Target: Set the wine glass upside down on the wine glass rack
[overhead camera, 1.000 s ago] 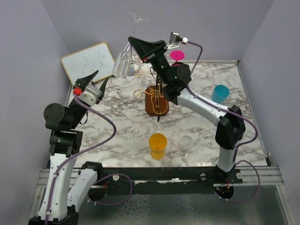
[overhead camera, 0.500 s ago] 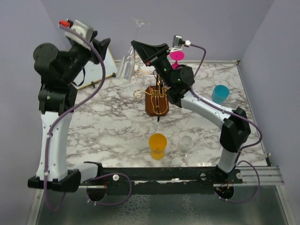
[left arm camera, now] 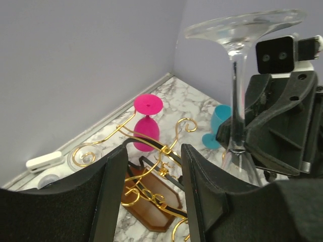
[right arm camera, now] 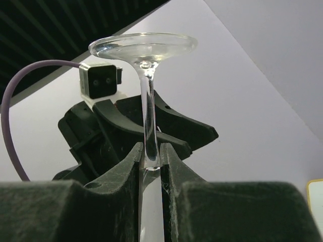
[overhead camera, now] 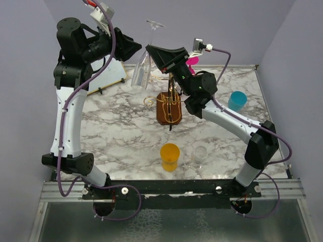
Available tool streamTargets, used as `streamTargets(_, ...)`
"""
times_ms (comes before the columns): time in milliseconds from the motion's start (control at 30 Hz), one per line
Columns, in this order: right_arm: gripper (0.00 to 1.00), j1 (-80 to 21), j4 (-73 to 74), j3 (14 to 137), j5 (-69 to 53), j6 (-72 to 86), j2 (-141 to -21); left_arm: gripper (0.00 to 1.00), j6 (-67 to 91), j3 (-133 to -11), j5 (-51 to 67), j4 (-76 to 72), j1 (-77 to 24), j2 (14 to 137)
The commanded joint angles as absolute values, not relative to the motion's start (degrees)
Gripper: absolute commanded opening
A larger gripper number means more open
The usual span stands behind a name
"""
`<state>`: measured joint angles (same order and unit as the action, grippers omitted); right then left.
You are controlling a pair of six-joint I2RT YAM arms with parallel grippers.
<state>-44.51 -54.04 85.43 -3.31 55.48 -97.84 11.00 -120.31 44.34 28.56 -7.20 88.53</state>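
A clear wine glass (overhead camera: 143, 70) hangs upside down in the air, foot up, above and left of the wine glass rack (overhead camera: 170, 101). The rack is gold wire on a brown wooden base (overhead camera: 162, 117). My right gripper (overhead camera: 150, 51) is shut on the glass stem (right arm camera: 149, 111), near the bowl. My left gripper (overhead camera: 135, 48) is raised high, open and empty, close to the left of the glass. In the left wrist view its fingers (left arm camera: 113, 194) frame the rack (left arm camera: 151, 194), with the glass stem (left arm camera: 236, 96) to the right.
A pink wine glass (left arm camera: 146, 128) stands upside down behind the rack. A teal cup (overhead camera: 237, 100) is at the right. An orange cup (overhead camera: 169, 156) and a small clear glass (overhead camera: 201, 153) sit near the front. A whiteboard (overhead camera: 111, 80) leans at the back left.
My left arm has swung up from low on the left and now points at the glass from close by. My right gripper has shifted slightly right with the glass.
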Motion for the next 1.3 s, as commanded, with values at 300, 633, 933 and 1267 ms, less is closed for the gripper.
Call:
streamTargets(300,0.01,-44.2,-50.9,83.0,-6.8,51.2,-94.8,0.49,15.6,-124.4,50.4,27.4,-7.1,88.4)
streamTargets(633,0.01,-44.2,-50.6,82.4,-8.7,51.7,-94.9,0.49,15.9,-122.0,50.1,26.2,-7.1,88.1)
streamTargets(933,0.01,-44.2,-50.7,82.4,-10.8,51.5,-94.5,0.62,15.3,-122.0,52.4,26.2,-7.1,89.2)
streamTargets(1267,0.01,-44.2,-49.6,83.3,-12.3,51.3,-95.0,0.56,19.4,-121.4,56.3,22.9,-7.2,90.7)
